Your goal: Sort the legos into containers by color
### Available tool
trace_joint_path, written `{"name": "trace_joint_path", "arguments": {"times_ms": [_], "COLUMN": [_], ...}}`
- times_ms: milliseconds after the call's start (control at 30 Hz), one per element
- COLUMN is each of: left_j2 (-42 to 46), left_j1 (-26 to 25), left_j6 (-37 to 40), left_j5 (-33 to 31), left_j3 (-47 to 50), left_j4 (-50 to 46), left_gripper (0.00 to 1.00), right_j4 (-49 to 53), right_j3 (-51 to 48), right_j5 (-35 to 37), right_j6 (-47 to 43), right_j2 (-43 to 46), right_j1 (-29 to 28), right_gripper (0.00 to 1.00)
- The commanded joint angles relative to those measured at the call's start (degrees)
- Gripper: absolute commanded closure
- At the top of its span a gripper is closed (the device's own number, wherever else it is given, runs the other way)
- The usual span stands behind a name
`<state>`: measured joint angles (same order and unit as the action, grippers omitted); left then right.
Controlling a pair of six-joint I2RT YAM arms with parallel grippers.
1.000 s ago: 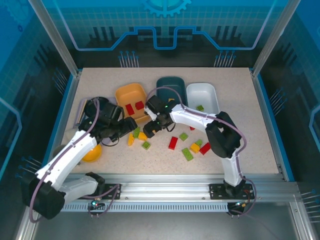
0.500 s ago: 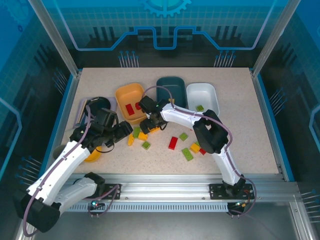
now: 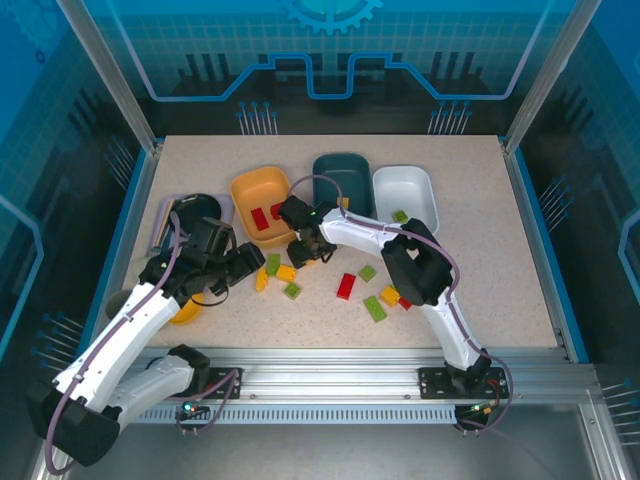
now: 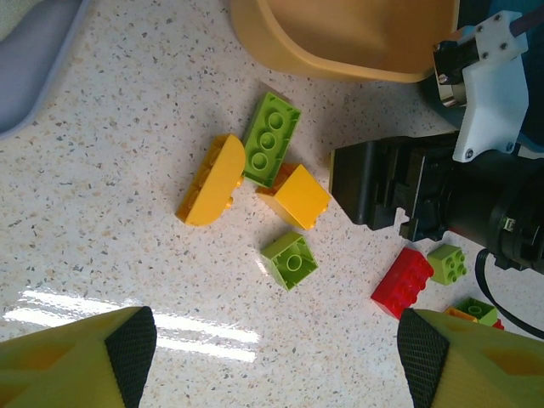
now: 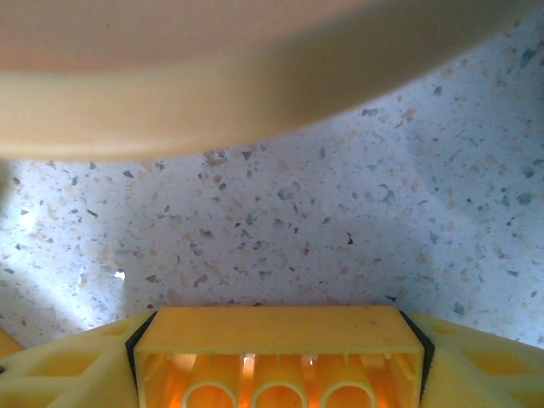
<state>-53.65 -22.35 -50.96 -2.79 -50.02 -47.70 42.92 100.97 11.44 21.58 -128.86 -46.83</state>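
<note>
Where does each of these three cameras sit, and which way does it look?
Top external: fixed above and behind the arms, looking down on the table; both arms show, bases nearest.
Left wrist: on the left arm, looking down at a green oblong brick; left gripper open, fingertips in the bottom corners.
Right wrist: on the right arm, low, facing the orange tub wall; right gripper clamps a yellow brick.
Shared: the orange tub appears in all three.

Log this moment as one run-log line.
right gripper: shut on yellow brick, near orange tub | left gripper: open, above loose bricks | orange tub: holds red bricks
</note>
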Motion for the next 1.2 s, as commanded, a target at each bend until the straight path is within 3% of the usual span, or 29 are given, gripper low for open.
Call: {"name": "trace_joint_path", "arguments": {"times_ms": [0, 167, 333, 433, 567, 967, 1167], "left_j2": [-0.60, -1.67, -4.32, -7.07, -11.07, -16.18, -17.51], "left_j1": [-0.15, -0.15, -0.97, -1.71, -1.95, -2.30, -2.60], "left_j6": [-0.65, -0.39, 1.12, 1.47, 2.25, 3.35, 4.80], "left_j5": [-0.37, 0.22, 3.14, 3.21, 3.49, 4.76, 5.86], "left_j3": [0.42, -0.03, -1.66, -3.66, -6.32, -9.77, -11.22], "left_j4": [0.30, 1.67, 6.33, 8.31, 10.17, 11.96, 11.04], "left_gripper": [0.21, 0.22, 0.22, 0.22, 0.22, 0.22, 0.22], "right_j4": [1.75, 1.33, 1.64, 2.04, 4.59, 17.75, 16.15], "right_j3": [-1.11, -3.22, -6.98, -5.69, 3.42, 46.68, 50.08], "right_j5": [0.29, 1.09, 2.35, 1.35, -0.31, -6.83, -10.74], "right_j6": [0.49, 0.37, 2.28, 3.73, 4.38, 8.02, 6.95], "right_j2": [-0.34, 5.67, 16.44, 17.08, 10.01, -20.90, -21.87], "right_j1": [0.73, 1.27, 4.16, 8.10, 12.69, 21.98, 21.91], "right_gripper": [0.37, 0.45, 0.46, 0.46, 0.46, 0.44, 0.27]}}
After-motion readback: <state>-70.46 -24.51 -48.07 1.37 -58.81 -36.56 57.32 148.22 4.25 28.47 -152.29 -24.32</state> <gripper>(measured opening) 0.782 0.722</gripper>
